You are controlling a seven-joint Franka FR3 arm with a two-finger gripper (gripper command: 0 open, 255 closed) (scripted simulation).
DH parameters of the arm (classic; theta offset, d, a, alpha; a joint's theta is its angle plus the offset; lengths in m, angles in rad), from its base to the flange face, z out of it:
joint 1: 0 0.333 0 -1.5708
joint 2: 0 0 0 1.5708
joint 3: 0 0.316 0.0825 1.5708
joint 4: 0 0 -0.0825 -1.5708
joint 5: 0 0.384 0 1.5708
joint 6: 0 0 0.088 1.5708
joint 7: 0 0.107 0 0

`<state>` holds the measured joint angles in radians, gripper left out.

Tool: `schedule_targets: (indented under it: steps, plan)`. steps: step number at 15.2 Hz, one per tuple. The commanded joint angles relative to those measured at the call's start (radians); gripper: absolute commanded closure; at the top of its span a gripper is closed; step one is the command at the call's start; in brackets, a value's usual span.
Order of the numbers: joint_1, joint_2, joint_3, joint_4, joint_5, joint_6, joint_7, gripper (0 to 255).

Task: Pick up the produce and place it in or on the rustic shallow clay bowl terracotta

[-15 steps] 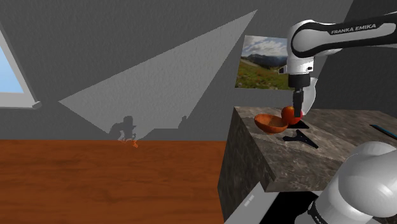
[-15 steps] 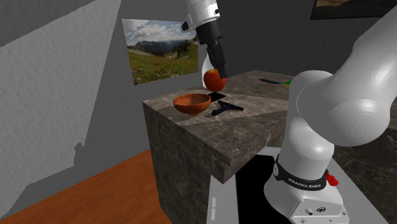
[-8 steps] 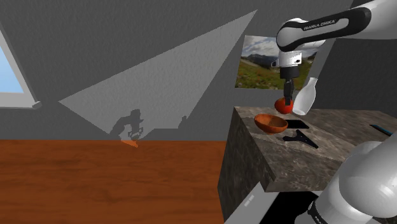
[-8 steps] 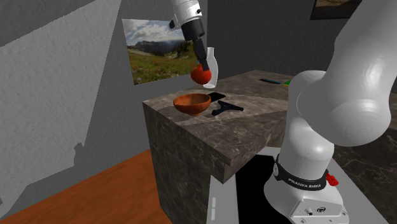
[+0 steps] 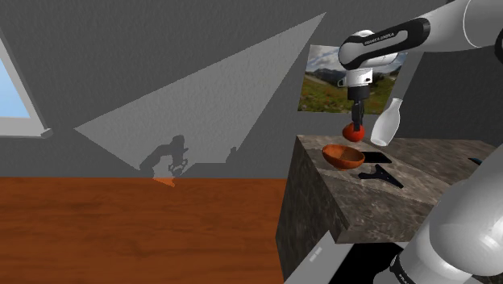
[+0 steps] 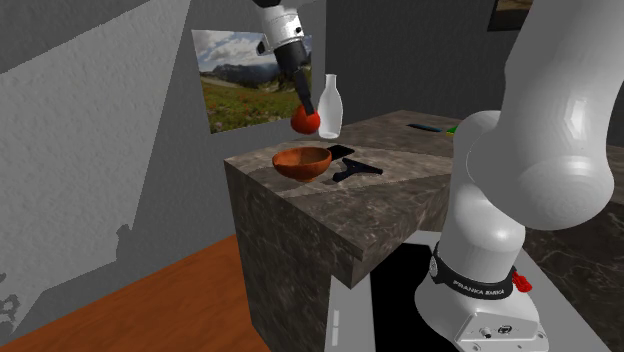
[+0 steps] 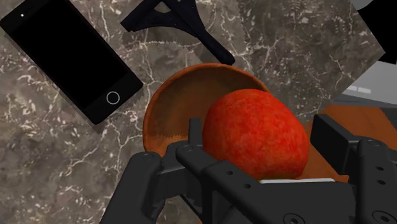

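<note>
One round fruit (image 7: pixel 254 133), firm and rollable we judge, sits clasped across its middle in our hand (image 6: pixel 306 112).

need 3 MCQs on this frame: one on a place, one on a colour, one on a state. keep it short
1. Where is the red fruit relative to the brown bowl?
A) lying inside it
B) resting on its rim
C) in the air above it

2. What colour is the bottle standing on the counter?
A) green
B) white
C) red

3. The gripper is:
A) shut on the red fruit
B) open and empty
C) shut on the bottle

Answers:
1 C: the shoulder view shows the fruit hanging clear of the bowl, with a gap under it.
2 B: the bottle is plain white in both exterior views.
3 A: the wrist view shows the gripper clasping the fruit from both sides.
</note>
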<state>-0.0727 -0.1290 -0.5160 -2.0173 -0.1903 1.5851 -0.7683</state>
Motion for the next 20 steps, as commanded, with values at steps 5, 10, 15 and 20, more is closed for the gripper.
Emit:
schedule_targets:
  steps: [5, 10, 15, 20]
  plan:
    - [-0.002, 0.016, -0.006, -0.063, 0.003, 0.078, 0.003, 255]
    - [-0.004, 0.037, -0.012, -0.111, 0.009, 0.145, 0.003, 255]
    - [-0.005, 0.045, -0.013, -0.124, 0.011, 0.165, 0.003, 255]
    - [-0.005, 0.045, -0.013, -0.124, 0.011, 0.165, 0.003, 0]
